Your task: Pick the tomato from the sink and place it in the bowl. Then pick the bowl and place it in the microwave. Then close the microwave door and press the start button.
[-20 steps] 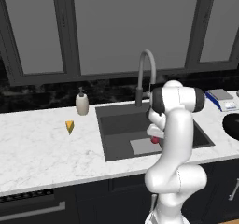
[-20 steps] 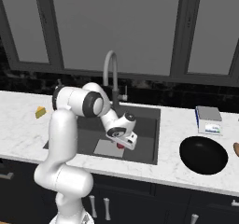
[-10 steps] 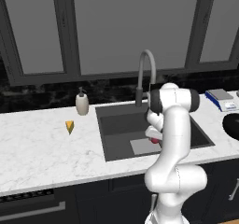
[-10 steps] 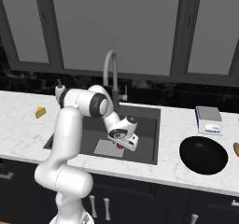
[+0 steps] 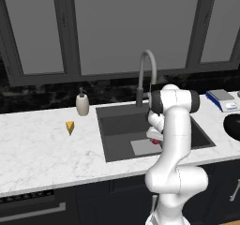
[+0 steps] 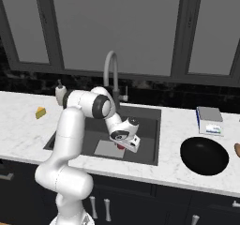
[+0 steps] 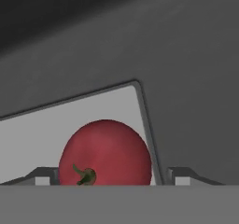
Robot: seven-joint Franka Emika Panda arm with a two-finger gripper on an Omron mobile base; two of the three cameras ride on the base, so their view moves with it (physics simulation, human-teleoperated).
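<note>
Claw: my gripper (image 7: 106,181) is low in the sink (image 6: 145,146), jaws spread, one at 9 and one at 3 o'clock of the tomato (image 7: 105,153), no contact visible | Tomato: on the light grey plate (image 7: 42,127) | Bowl (image 6: 204,155): on the counter (image 6: 178,172), 3 o'clock of the sink.

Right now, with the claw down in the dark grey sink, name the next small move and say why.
Probably close the claw on the small glossy red tomato. In the hand view the tomato sits between the two fingertips, which look apart and not yet pressing it, on the light grey square plate at the sink's bottom.
</note>
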